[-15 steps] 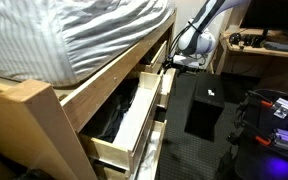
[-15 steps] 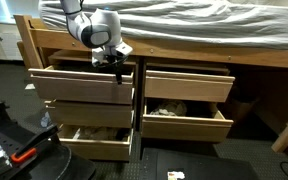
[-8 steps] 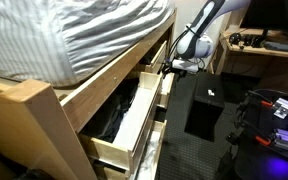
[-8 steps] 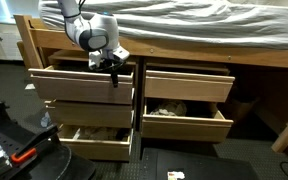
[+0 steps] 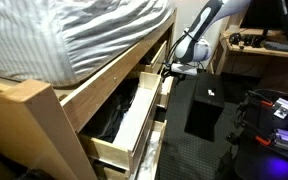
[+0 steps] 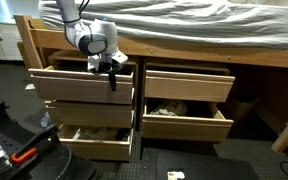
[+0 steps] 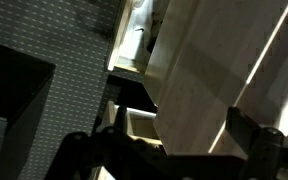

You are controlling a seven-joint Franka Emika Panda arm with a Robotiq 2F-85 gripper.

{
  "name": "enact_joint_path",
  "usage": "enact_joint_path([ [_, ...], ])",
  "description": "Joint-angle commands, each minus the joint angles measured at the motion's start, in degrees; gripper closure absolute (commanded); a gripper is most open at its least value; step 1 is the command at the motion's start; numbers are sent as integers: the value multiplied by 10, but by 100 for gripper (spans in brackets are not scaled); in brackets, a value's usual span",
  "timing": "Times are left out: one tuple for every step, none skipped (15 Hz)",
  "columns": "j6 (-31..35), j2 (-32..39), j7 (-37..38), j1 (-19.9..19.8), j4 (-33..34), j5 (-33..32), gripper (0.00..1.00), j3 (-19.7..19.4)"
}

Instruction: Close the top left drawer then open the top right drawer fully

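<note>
Bedroom: striped bedding is lying over a pine drawer bank. The gripper is hanging at the right top edge of the top left drawer, which is standing partly out. The pincer is spread wide (wrist view), gripping nothing. I'm reading this as the closing step; next comes pushing that front inward, then the top right drawer.

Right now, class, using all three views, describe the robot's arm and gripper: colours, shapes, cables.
The arm is built of rounded, pale grey-white segments with darker joints. The gripper is black and blocky, ending in two dark fingers seen in the wrist view. Black cables run along the arm; markings are too small to tell.
</note>
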Motion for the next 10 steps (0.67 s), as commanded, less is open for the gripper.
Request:
enact_joint_path([
  [-63, 42, 5, 25, 61, 13, 0, -11],
  [-97, 56, 10, 34, 82, 9, 0, -14],
  [-109, 75, 20, 51, 107, 9, 0, -19],
  [-98, 91, 4, 36, 130, 17, 0, 5],
  [-86, 93, -9, 25, 140, 27, 0, 25],
  [-35, 107, -37, -2, 153, 45, 0, 67],
  [0, 117, -42, 3, 160, 49, 0, 75],
  [32, 132, -58, -9, 170, 56, 0, 101],
  [68, 147, -71, -23, 181, 57, 0, 129],
  [103, 166, -82, -36, 196, 49, 0, 156],
])
